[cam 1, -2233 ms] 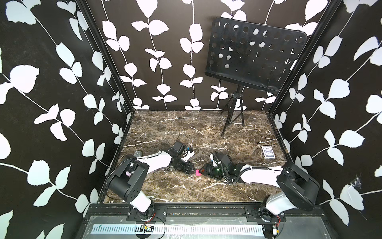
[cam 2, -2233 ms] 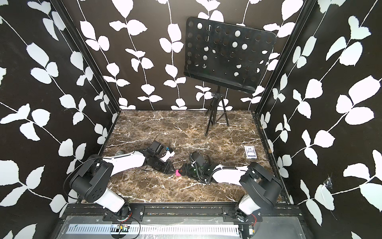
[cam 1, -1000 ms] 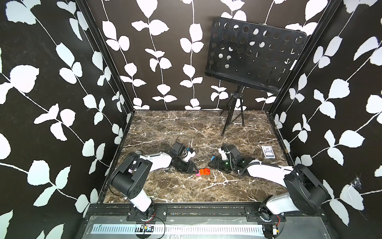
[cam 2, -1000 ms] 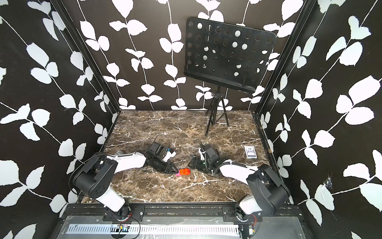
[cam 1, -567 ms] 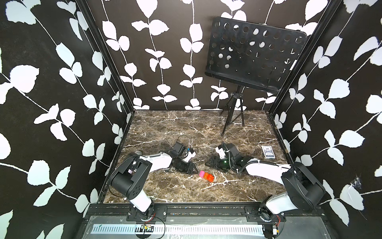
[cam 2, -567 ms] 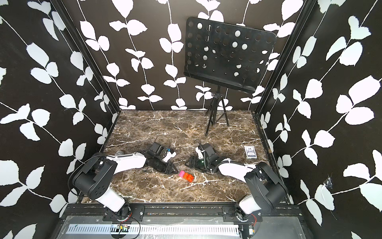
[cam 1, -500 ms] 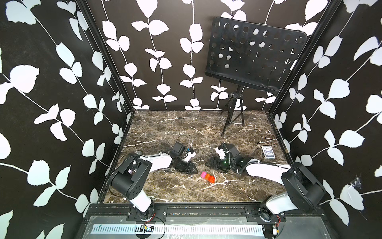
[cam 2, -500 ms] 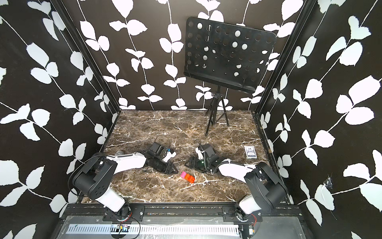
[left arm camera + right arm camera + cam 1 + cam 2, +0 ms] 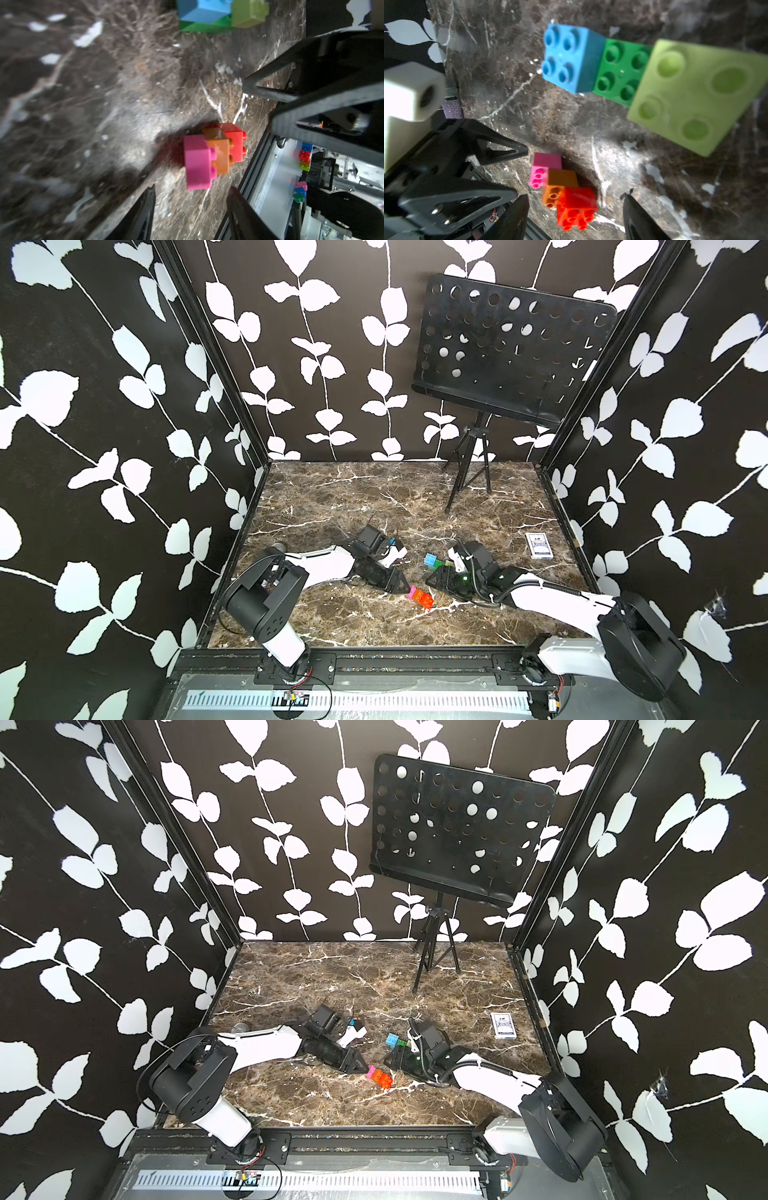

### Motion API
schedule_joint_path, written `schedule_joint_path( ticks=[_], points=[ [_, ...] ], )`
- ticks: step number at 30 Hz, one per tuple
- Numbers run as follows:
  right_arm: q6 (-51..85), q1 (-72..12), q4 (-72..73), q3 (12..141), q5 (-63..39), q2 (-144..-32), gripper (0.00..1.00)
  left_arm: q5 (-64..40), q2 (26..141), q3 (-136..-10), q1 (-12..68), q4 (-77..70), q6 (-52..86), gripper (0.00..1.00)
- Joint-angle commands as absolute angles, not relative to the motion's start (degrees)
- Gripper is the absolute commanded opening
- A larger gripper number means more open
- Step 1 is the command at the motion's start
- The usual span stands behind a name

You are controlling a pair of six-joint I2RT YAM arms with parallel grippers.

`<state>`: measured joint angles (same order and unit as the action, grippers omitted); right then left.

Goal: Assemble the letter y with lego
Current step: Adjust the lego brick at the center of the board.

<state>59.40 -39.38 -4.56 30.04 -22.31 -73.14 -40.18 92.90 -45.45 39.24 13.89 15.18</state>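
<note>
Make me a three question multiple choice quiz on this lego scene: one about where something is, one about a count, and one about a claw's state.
1. The pink-ended brick stack lies:
A) on the table, between the left claw and the right claw
B) at the table's far edge
C) lifted off the table

2. Bricks joined in that stack:
A) two
B) three
C) five

3. The left claw is:
A) shut on the stack
B) open and empty
C) fully shut

Answers:
1 A: in both top views the stack rests on the marble between the two claw tips.
2 B: one pink, one orange and one red brick are joined.
3 B: in the left wrist view its fingers stand apart, with the stack beyond them.
</note>
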Motion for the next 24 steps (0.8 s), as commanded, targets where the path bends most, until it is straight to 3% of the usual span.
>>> schedule_joint_path(
  ticks=[1,24],
  points=[
    [60.6,-39.7,-5.3,29.2,-20.9,-72.0,0.7,-39.8,94.0,-46.8,39.7,16.6,13.5,0.58],
    [65.6,-43.7,0.2,25.9,-20.1,-70.7,0.71,-35.5,95.9,-47.3,42.0,16.5,15.6,0.59]
  ],
)
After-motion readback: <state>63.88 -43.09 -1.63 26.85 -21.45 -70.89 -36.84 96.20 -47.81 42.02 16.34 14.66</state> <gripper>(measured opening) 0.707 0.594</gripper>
